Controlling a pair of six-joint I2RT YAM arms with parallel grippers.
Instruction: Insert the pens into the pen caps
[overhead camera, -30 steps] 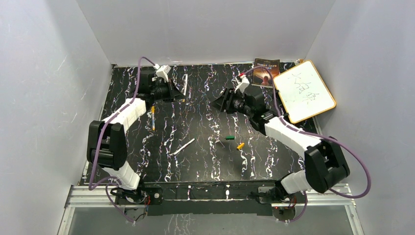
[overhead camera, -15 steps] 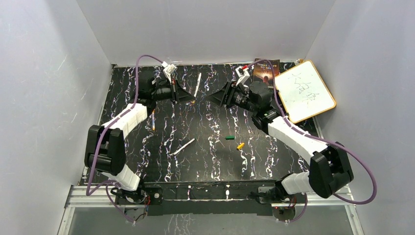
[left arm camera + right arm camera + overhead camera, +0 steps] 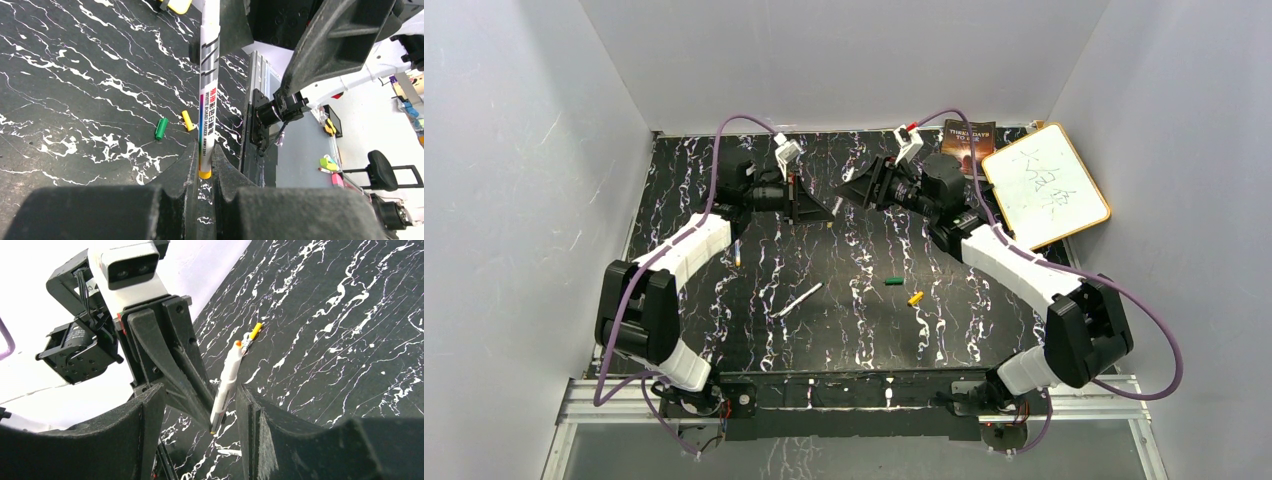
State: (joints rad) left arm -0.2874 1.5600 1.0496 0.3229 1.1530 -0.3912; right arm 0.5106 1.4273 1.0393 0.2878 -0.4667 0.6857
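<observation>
Whiteboard marker (image 3: 207,95) hangs above the tabletop (image 3: 844,330), pinched at its tail by our left tool (image 3: 202,161). Within the last second both arms swung inward to meet at the far middle. Our right tool (image 3: 199,392) gapes empty beside the barrel, so we judge a handover is coming. Green cap (image 3: 892,281) and yellow cap (image 3: 915,298) wait mid-tabletop, well apart from both tools. Whiteboard (image 3: 1044,185) crowds the far right edge.

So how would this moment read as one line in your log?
left gripper shut on pen | right gripper open, close to pen | green cap, yellow cap loose on table
</observation>
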